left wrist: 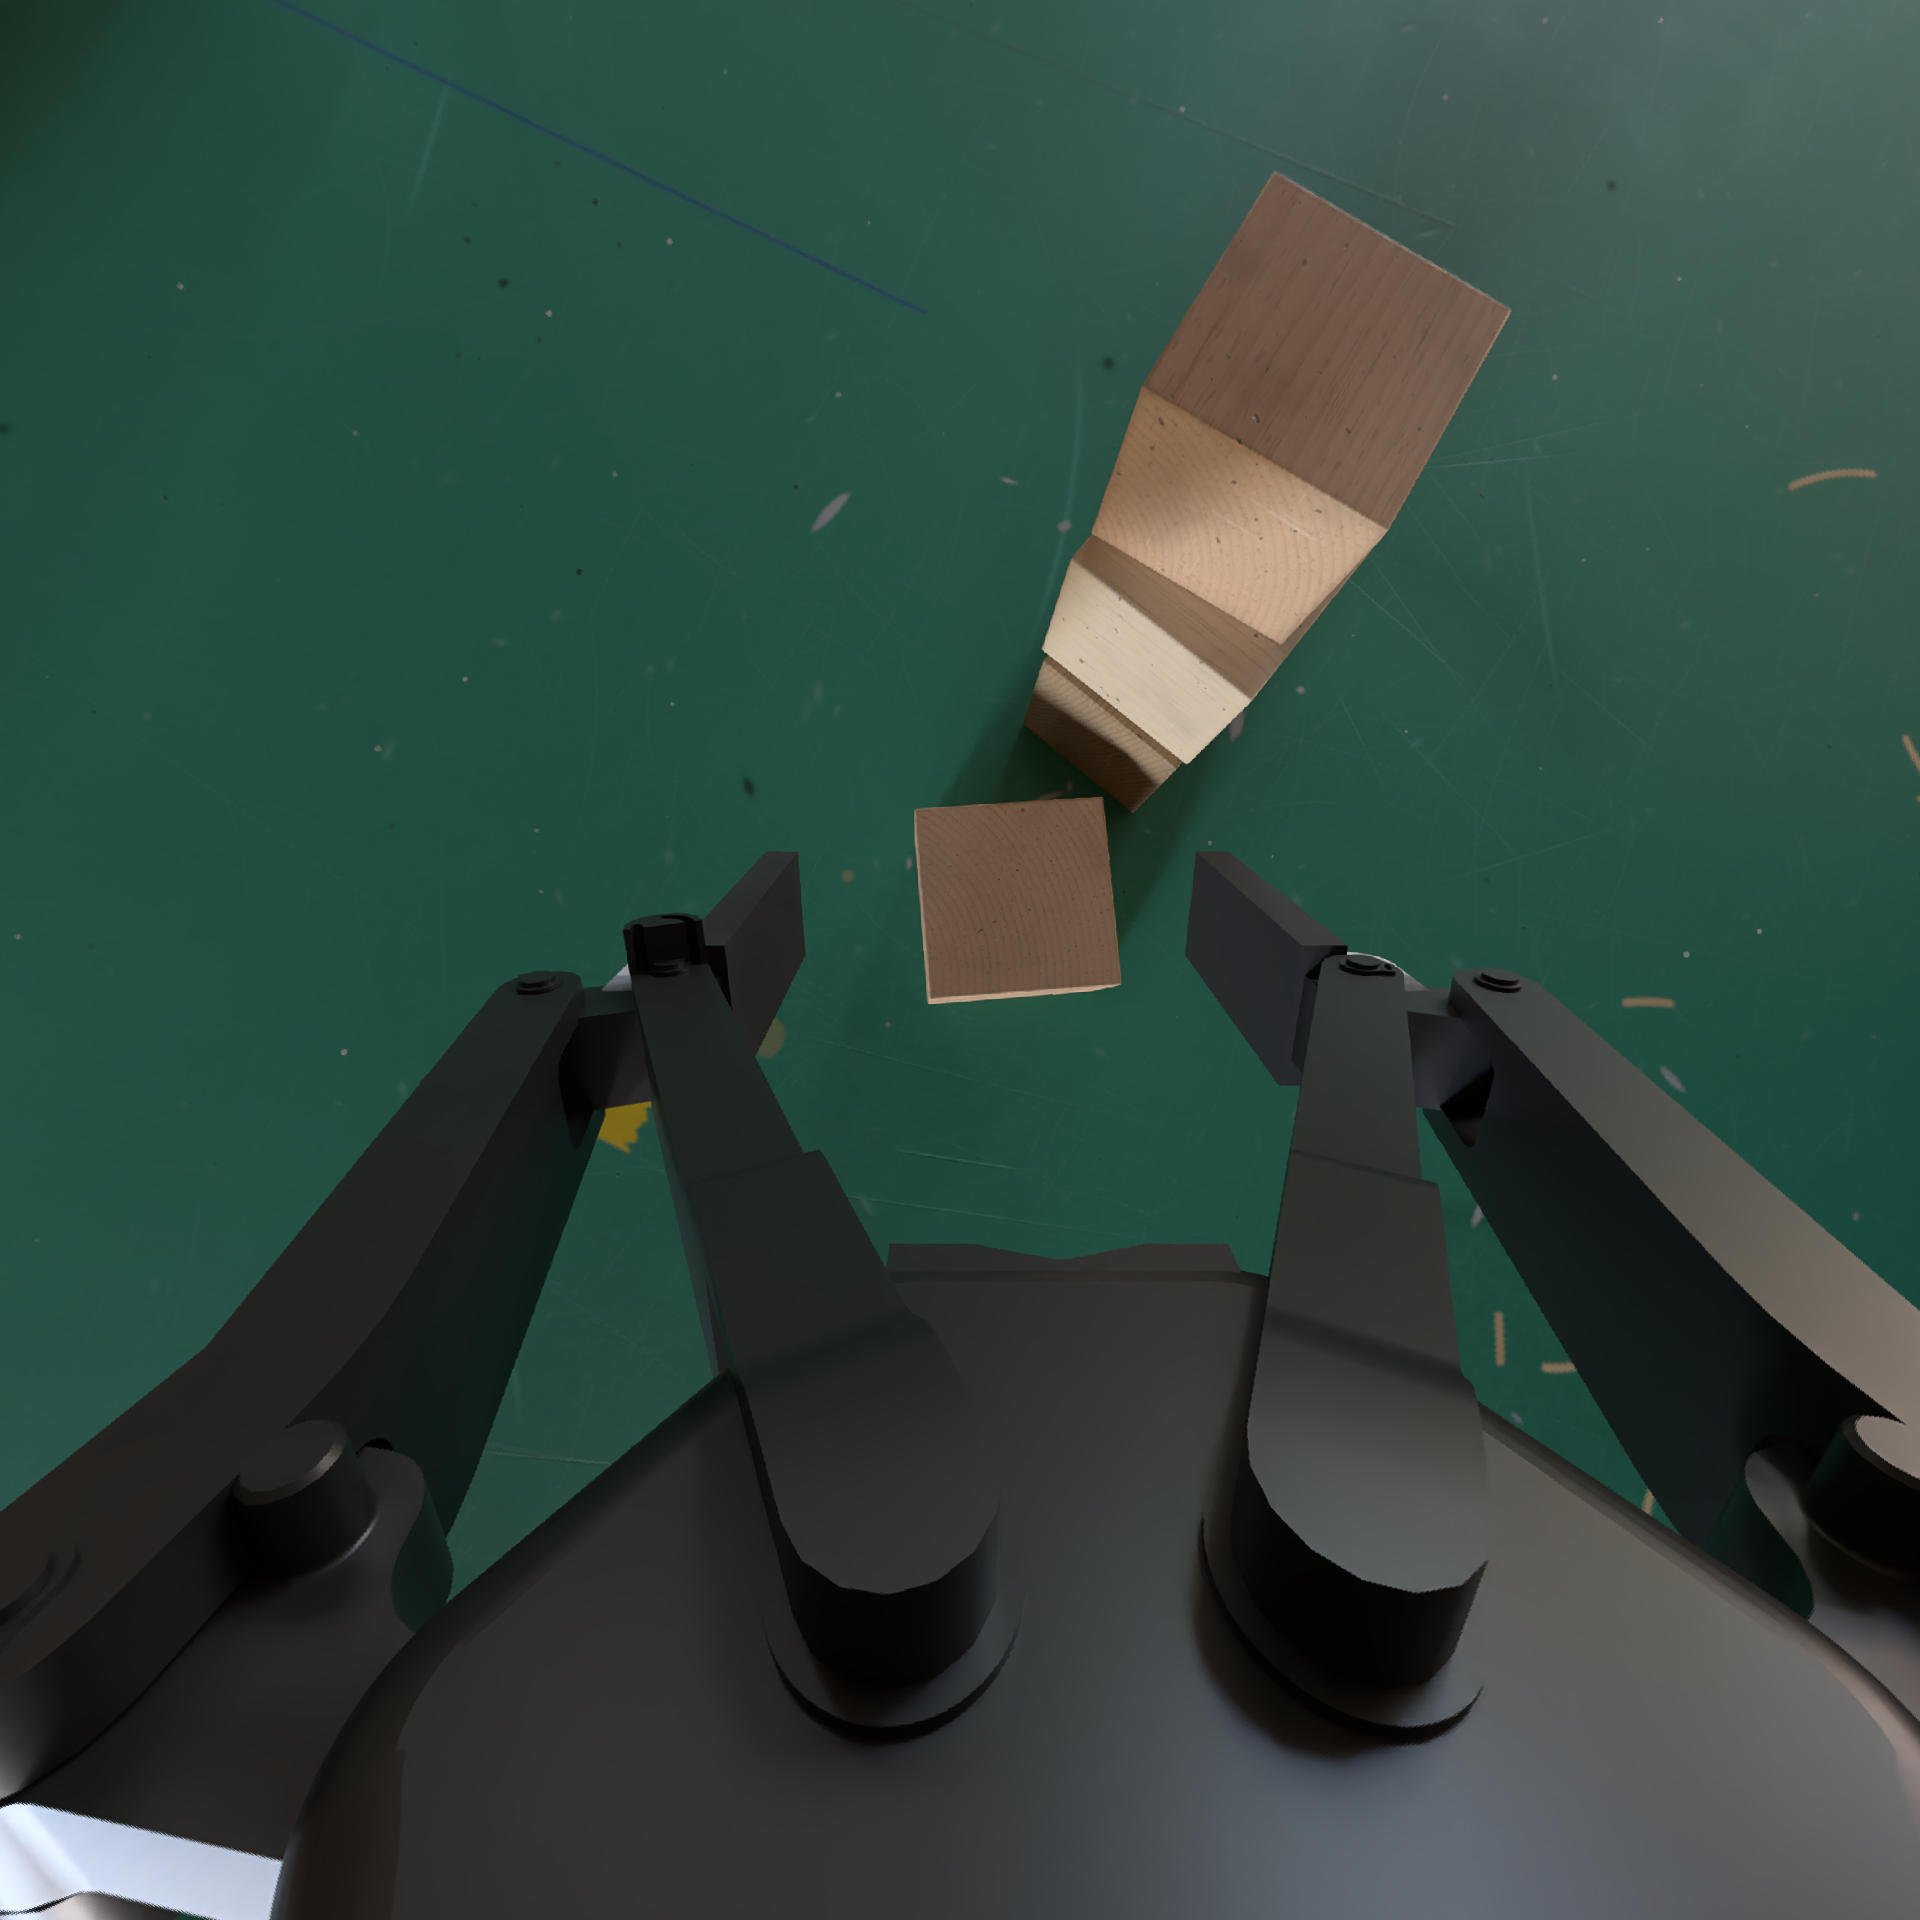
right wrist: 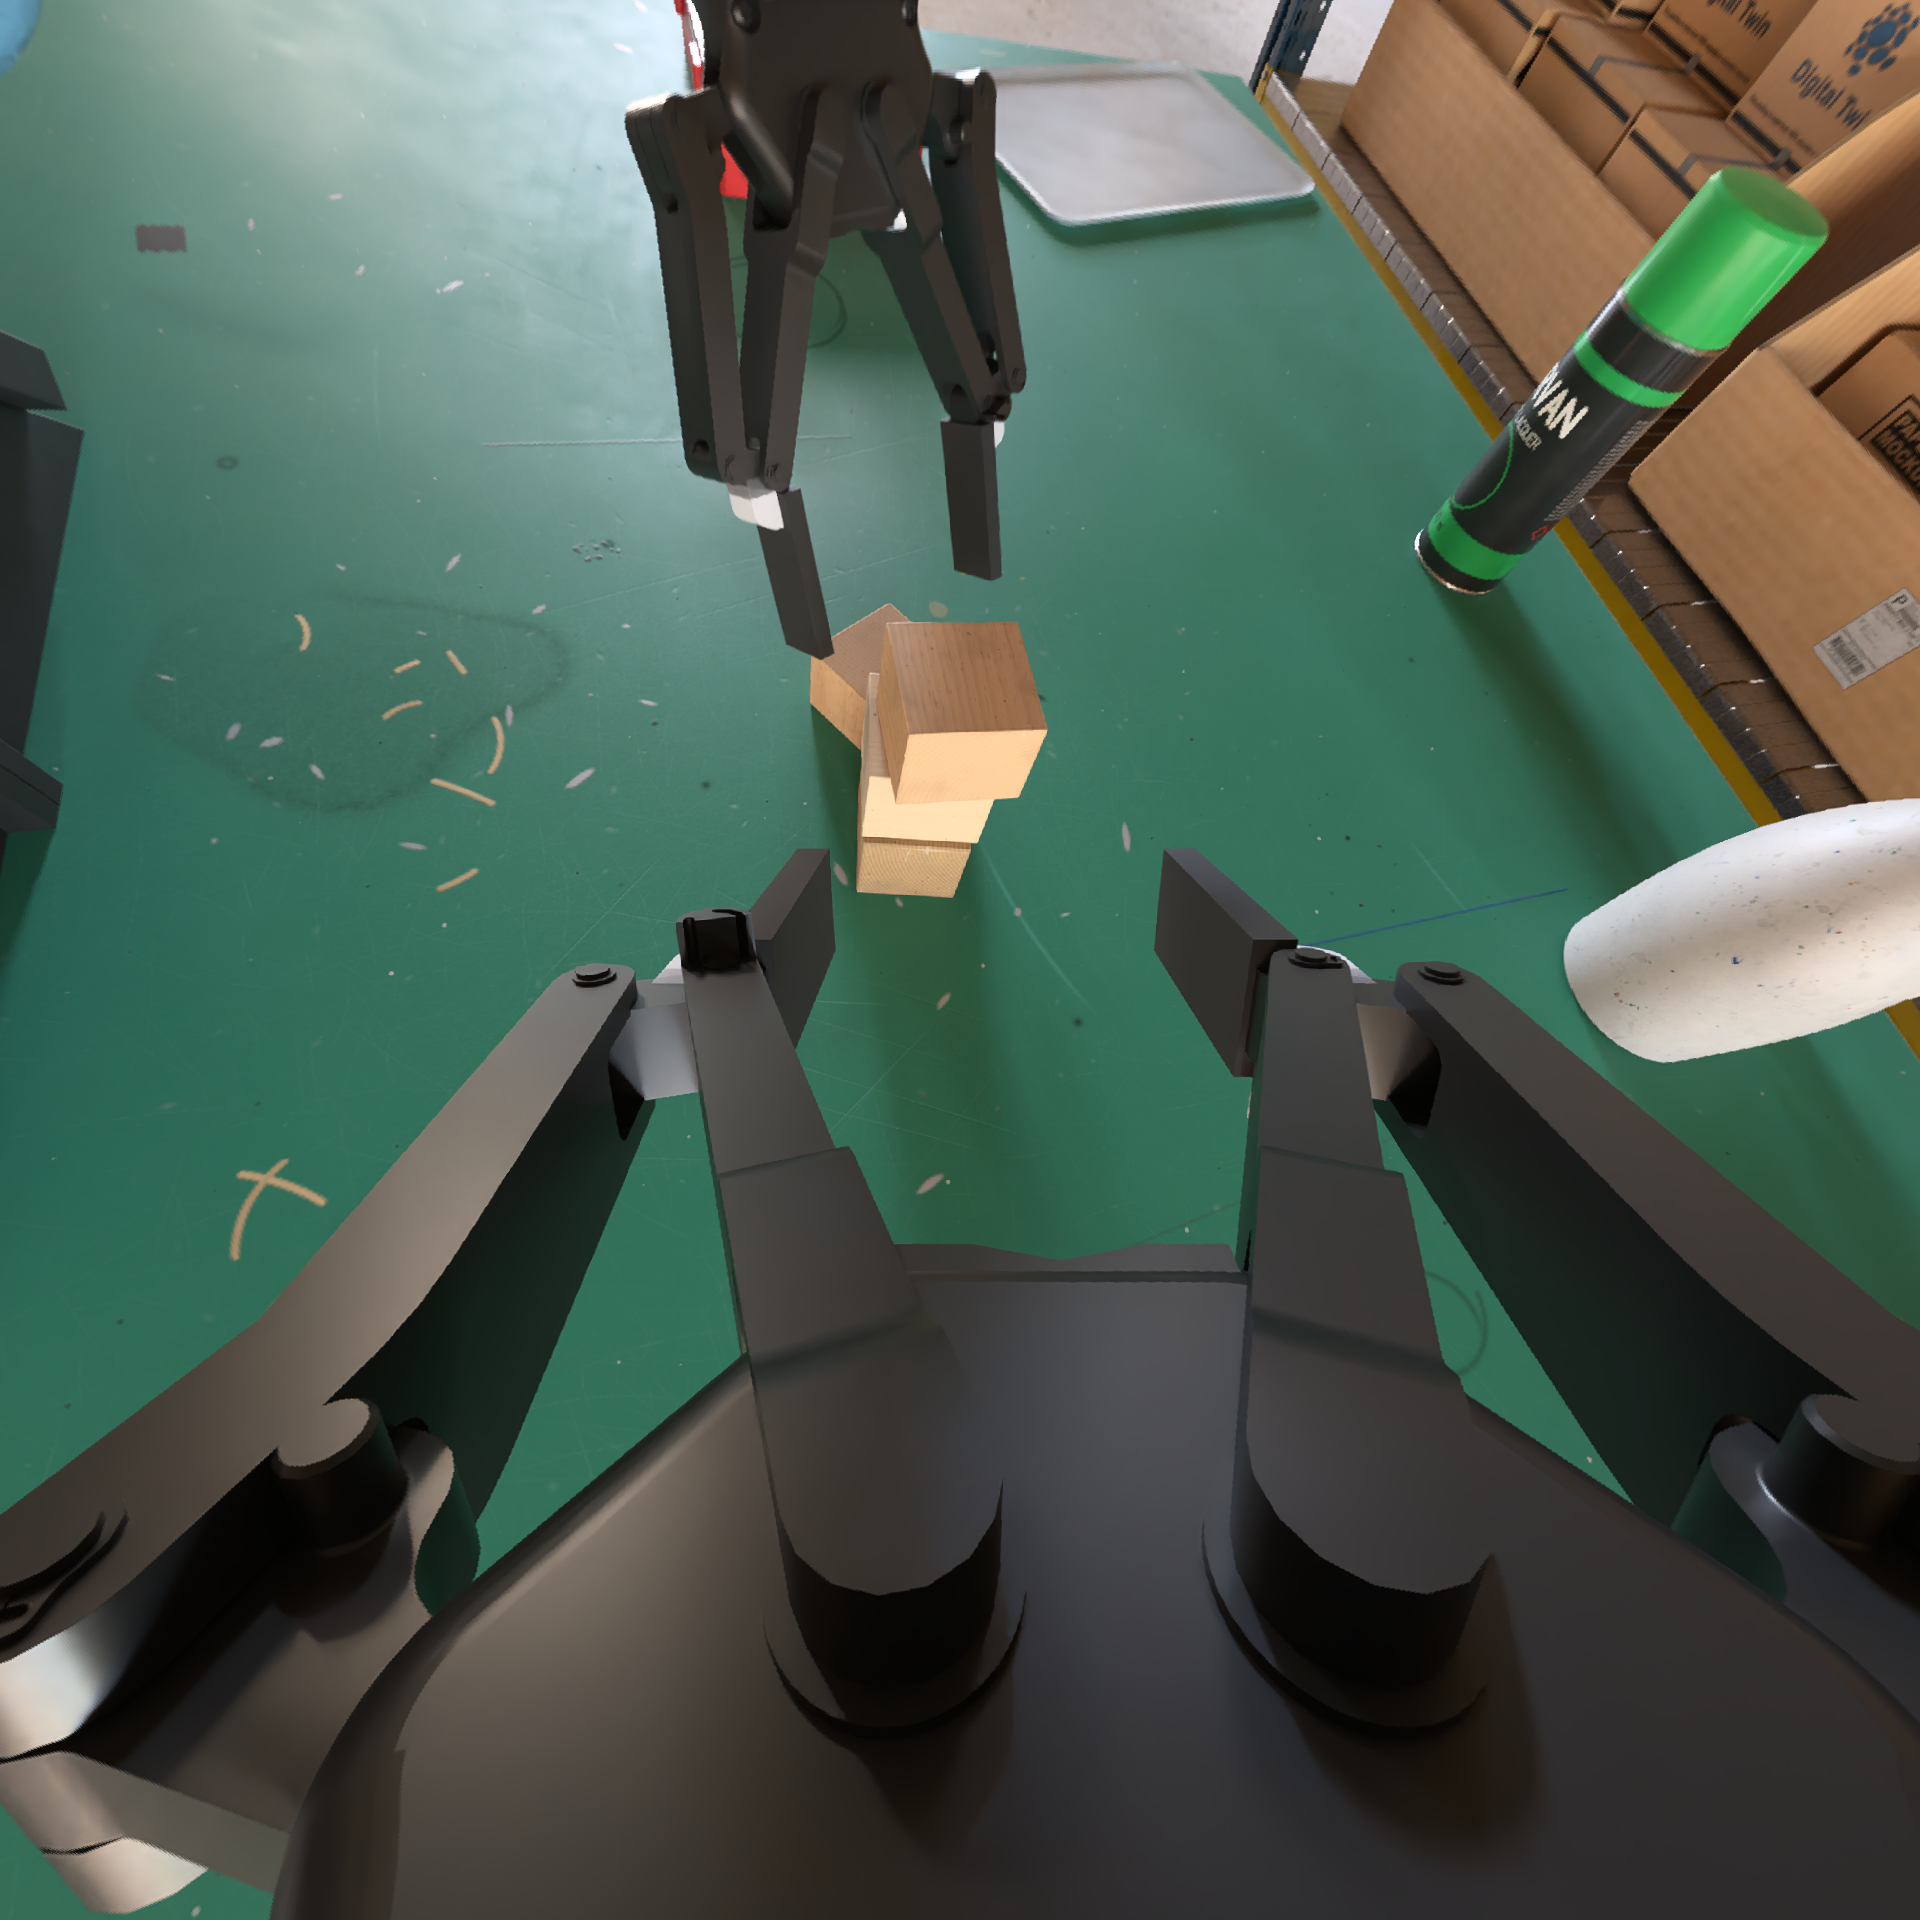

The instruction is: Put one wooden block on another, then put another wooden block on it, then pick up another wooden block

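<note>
A stack of three wooden blocks [left wrist: 1236, 540] stands on the green mat, slightly staggered; it also shows in the right wrist view [right wrist: 945, 758]. A fourth wooden block [left wrist: 1016, 899] lies flat on the mat beside the stack's base, partly hidden behind the stack in the right wrist view [right wrist: 847, 665]. My left gripper [left wrist: 995, 914] is open and empty above this loose block, which sits between its fingers; it also shows in the right wrist view [right wrist: 894, 603]. My right gripper [right wrist: 995, 914] is open and empty, short of the stack.
A green-capped spray can [right wrist: 1621, 384] stands at the mat's right edge. A white rounded object [right wrist: 1745, 925] lies at the right. A grey tray [right wrist: 1143, 135] sits at the back. Cardboard boxes [right wrist: 1558, 125] fill shelves beyond the edge. A dark object [right wrist: 26, 592] stands at the left.
</note>
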Available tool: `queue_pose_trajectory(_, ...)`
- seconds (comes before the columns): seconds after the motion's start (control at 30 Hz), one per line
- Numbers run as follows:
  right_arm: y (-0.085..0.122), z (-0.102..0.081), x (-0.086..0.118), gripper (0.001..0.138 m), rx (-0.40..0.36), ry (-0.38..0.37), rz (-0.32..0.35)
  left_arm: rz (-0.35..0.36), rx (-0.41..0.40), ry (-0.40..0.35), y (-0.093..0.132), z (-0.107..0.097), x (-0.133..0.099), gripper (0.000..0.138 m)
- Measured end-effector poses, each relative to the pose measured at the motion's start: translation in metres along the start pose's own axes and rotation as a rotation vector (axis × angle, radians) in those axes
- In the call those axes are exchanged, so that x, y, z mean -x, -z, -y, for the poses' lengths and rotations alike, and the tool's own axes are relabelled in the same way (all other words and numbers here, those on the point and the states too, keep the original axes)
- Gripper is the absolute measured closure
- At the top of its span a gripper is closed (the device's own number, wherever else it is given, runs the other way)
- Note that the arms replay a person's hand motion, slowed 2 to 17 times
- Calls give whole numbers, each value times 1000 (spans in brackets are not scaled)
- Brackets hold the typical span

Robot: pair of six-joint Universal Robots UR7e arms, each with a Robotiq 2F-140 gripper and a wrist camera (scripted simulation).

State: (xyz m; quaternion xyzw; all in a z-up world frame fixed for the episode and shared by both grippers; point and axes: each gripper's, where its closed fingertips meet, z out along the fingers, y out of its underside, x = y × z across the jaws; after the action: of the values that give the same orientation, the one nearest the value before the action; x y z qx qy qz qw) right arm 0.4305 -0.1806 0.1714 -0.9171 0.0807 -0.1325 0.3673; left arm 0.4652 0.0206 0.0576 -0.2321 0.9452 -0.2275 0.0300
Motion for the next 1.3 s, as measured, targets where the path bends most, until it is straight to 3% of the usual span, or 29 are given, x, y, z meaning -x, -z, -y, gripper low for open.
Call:
queue_pose_trajectory(0.23,14,0,-3,59,-49,-17,-14,6,30,14,-6,-4,-4,42)
queue_pose_trajectory(0.53,21,-2,-4,66,-61,-17,-25,106,64,23,-11,-8,6,41)
queue_pose_trajectory(0.87,23,-4,-1,73,-45,-2,-27,65,64,68,-21,-4,-4,40)
queue_pose_trajectory(1.3,24,-3,4,76,-43,17,-17,98,144,84,-33,-15,-2,45)
